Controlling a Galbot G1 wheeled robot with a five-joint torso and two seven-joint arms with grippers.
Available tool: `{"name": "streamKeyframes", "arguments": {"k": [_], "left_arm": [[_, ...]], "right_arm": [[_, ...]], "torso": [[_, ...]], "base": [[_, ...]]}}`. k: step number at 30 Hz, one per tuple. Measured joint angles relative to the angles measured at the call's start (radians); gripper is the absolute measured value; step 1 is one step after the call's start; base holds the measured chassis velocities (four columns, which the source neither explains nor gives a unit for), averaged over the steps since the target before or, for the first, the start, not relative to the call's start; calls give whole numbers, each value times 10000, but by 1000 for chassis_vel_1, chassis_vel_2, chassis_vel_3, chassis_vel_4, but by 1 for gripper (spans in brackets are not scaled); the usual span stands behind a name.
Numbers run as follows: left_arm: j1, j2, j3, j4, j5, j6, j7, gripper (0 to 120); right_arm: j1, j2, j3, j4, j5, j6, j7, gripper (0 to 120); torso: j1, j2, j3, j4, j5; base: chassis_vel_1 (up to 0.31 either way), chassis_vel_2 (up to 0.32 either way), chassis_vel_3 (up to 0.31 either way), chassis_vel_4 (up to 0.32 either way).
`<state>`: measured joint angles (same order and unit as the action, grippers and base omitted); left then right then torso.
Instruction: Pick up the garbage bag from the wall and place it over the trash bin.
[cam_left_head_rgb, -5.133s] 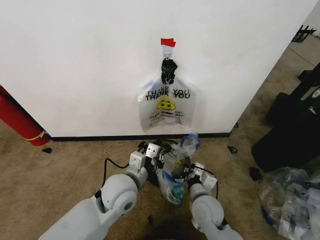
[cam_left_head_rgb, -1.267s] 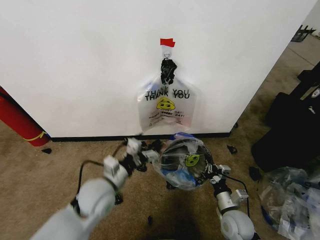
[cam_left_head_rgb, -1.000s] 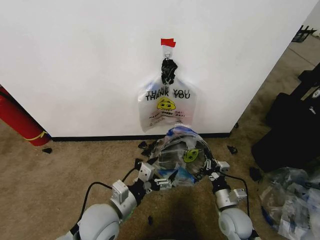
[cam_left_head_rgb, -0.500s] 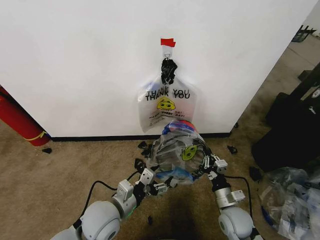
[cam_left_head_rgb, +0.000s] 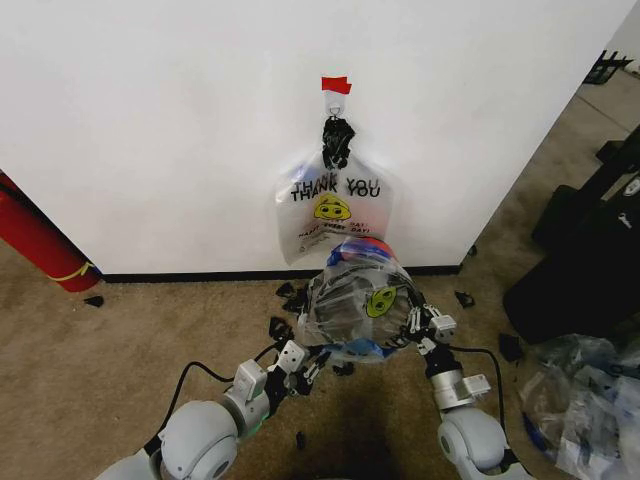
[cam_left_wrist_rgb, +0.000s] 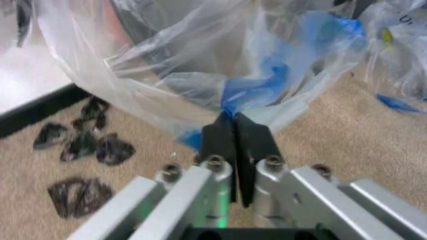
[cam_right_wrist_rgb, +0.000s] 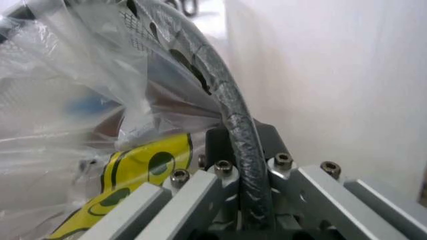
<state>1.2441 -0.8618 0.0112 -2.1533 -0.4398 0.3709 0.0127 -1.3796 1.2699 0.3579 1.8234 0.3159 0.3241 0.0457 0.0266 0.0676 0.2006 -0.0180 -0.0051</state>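
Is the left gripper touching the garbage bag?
Touching. The left wrist view shows the left gripper with its fingers shut on a blue fold of the garbage bag.

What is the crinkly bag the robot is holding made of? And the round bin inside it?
The garbage bag looks like thin clear plastic film with blue patches: it wrinkles, shines, and lets the bin show through. The trash bin looks like black wire mesh, probably metal: its wall has tiny holes and a thick dark rim. The right gripper pinches it.
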Motion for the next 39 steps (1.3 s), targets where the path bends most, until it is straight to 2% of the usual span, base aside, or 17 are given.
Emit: {"name": "streamKeyframes", "arguments": {"k": [4,6,7,11,14,19,22,29,36,37,39], "left_arm": [[109,6,-55,330,845,-972,670,0],[130,-14,-126,760,1688,-1712,1295,0],[130,-14,-126,760,1688,-1712,1295,0],[142,-129,-335,1504,2854,-2819,2119,0],[5,-232,-543,2044,3421,-3402,2181,0],[-194,-250,-793,2544,4013,-3759,2146,0],[-278,-280,-888,2927,4621,-4053,2056,0],[-372,-458,-906,3345,5144,-4280,1772,0],[-474,-591,-800,3597,4893,-4358,937,0],[-397,-526,-780,3629,4270,-4730,1032,5],[-306,-460,-793,3628,4074,-4947,1312,11]], "right_arm": [[-108,5,-172,392,918,-692,671,0],[-192,16,-253,755,1675,-1196,1163,0],[-192,16,-253,755,1675,-1196,1163,0],[-276,25,-305,1394,3099,-2030,2080,0],[-386,-52,-271,1824,3908,-2722,2546,0],[-462,-148,-207,2131,4499,-3254,2930,0],[-463,-113,-195,2390,5354,-3654,3326,0],[-468,-44,-176,2684,6444,-4162,3617,0],[-495,-10,-173,2846,7052,-4654,3673,0],[-447,66,-214,2691,7007,-4632,3607,0],[-378,122,-227,2537,6987,-4537,3543,0]], "torso": [[0,0,0,0,0],[0,0,0,0,-1],[0,0,0,0,-1],[0,0,0,0,-1],[0,0,0,0,-1],[0,0,0,-1,0],[0,0,0,1,0],[0,0,0,0,0],[0,0,0,-1,0],[0,0,0,-2,0],[0,0,0,0,2]], "base": [[0,0,0,0],[0,0,0,0],[0,0,0,0],[0,0,0,0],[0,0,0,0],[0,0,0,0],[0,0,0,0],[0,0,0,0],[0,0,0,0],[0,0,0,0],[0,0,0,0]]}}
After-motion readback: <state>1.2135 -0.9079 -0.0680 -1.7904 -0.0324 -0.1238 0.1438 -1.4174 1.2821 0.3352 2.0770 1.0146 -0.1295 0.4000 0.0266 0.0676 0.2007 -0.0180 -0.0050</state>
